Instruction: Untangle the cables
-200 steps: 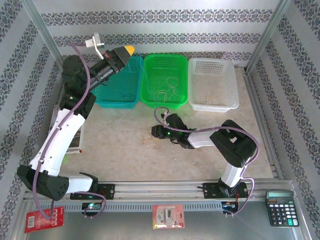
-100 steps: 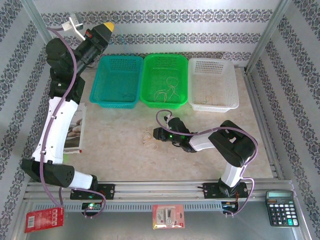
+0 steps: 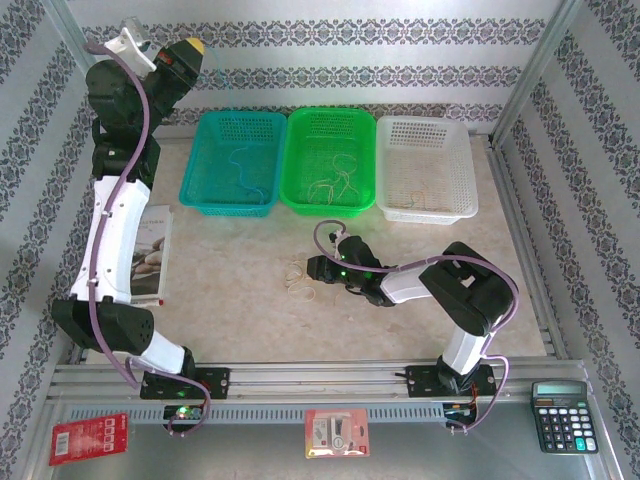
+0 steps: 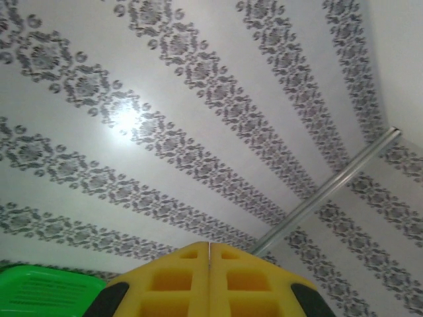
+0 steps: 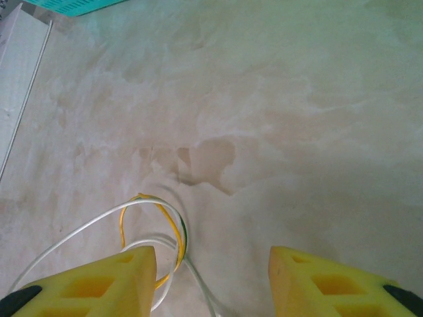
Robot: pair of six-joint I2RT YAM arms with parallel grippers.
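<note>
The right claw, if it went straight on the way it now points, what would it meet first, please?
Most likely the table, just ahead of the open right claw; the thin cables looped beside one finger may be brushed first. Depth is hard to judge.

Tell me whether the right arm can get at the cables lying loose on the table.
Probably yes. The right gripper hangs open low over the table, and the cables loop right beside it, with nothing in the way.
</note>
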